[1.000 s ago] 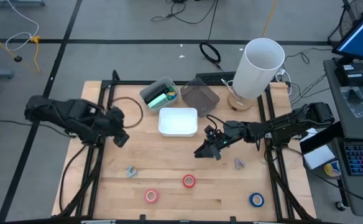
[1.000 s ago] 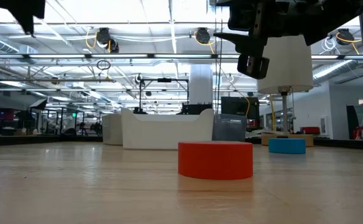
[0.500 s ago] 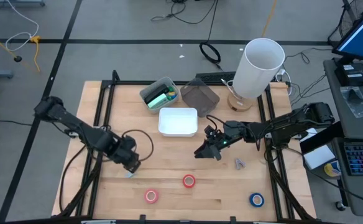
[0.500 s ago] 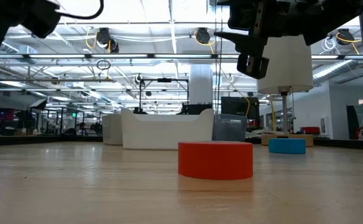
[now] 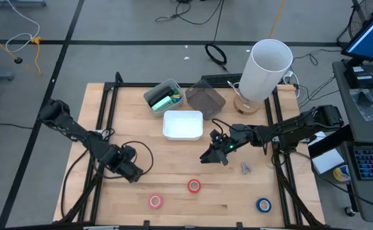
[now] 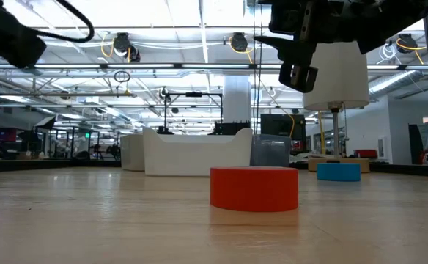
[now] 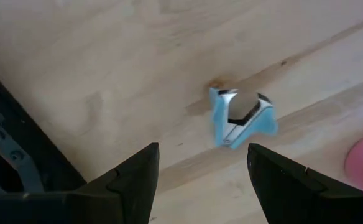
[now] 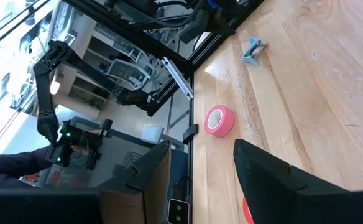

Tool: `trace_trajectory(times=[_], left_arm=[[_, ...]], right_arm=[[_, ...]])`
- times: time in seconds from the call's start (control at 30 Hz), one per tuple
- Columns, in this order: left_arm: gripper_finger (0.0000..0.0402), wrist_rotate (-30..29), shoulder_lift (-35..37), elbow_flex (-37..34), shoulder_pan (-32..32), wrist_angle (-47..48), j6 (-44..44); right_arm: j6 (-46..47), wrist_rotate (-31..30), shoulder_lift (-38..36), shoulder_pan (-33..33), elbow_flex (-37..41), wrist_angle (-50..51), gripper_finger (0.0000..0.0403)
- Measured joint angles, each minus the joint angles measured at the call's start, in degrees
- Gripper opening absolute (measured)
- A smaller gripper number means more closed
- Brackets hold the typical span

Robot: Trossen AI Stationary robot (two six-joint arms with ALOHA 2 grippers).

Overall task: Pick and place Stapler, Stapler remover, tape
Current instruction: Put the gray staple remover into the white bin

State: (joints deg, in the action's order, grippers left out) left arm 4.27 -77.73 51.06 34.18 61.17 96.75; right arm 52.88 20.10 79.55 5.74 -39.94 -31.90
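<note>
A pale blue stapler remover (image 7: 240, 118) lies on the wooden table just below my left gripper (image 7: 201, 155), which points down, open, above it and touches nothing. In the high view that gripper (image 5: 131, 171) covers the remover. My right gripper (image 5: 212, 155) hangs level above the table's middle, open and empty. A second, grey stapler remover (image 5: 246, 168) lies to its near right. Tape rolls lie flat near the front edge: pink (image 5: 155, 201), red (image 5: 194, 186) and blue (image 5: 264, 204). Something green lies in a grey bin (image 5: 163, 97); whether it is the stapler I cannot tell.
A white tray (image 5: 183, 124) stands at the table's middle back, with a dark clear container (image 5: 205, 97) behind it. A tall white cylinder (image 5: 266, 67) stands at the far right. A black frame rail (image 5: 103, 134) runs along the left side. Bare wood lies between the tapes and the tray.
My left gripper has swung from the left rail toward the table's near edge and come down, turning as it went, until it stands over the blue stapler remover. Its fingers have stayed open.
</note>
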Motion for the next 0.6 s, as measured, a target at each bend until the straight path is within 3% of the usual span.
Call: trace_trajectory(times=[0.23, 0.6], left_arm=[[0.0243, -0.45, 0.04, -6.53, 0.15, -11.6, 0.04], [0.0243, 0.29, 0.01, -12.3, 0.15, -18.79, 0.85]], right_arm=[[-0.01, -0.01, 0.0, 0.0, 0.0, 0.0, 0.0167], [0.26, -0.02, 0.0, 0.0, -0.01, 0.0, 0.0168]])
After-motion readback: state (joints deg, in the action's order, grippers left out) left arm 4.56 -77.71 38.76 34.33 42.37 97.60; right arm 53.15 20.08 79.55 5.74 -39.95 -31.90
